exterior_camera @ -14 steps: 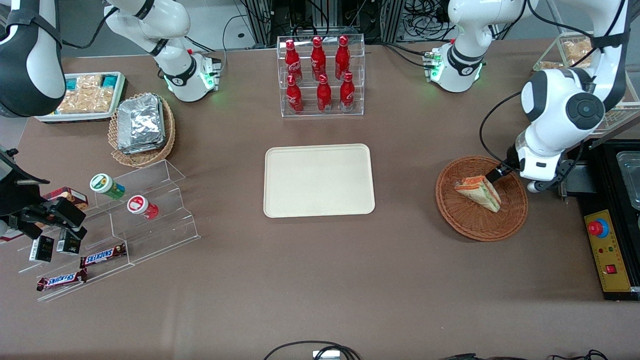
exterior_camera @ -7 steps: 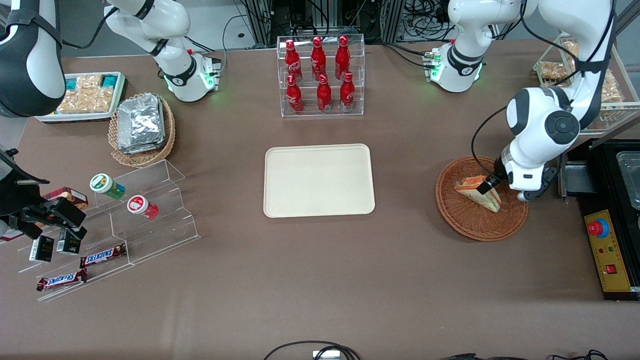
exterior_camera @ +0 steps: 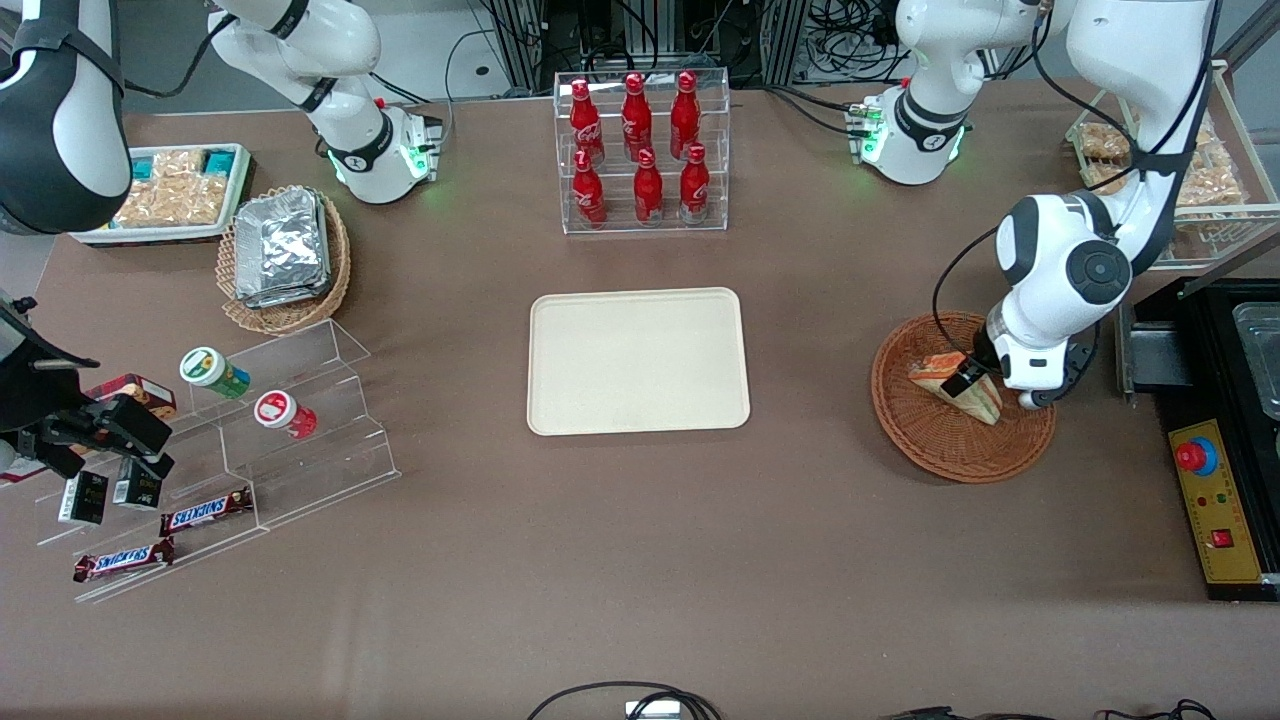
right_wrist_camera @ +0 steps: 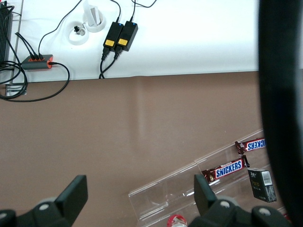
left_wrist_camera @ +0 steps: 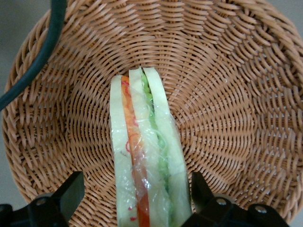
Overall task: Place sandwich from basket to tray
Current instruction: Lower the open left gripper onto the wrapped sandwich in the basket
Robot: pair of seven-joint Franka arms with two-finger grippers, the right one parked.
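Left wrist view: our end effector [left_wrist_camera: 137, 198] straddles the sandwich [left_wrist_camera: 144, 156] in the basket [left_wrist_camera: 227, 94], fingers spread, gripping nothing; slippery wrap risks slipping.

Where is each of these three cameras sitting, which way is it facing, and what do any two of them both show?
Front view: high, looking down on the table; both arms show, the gripper over the sandwich in the basket.
Left wrist view: looks down between open fingers straddling the sandwich.
Right wrist view: parked fingers over Snickers bars.
Shared: sandwich and basket; Snickers bars.
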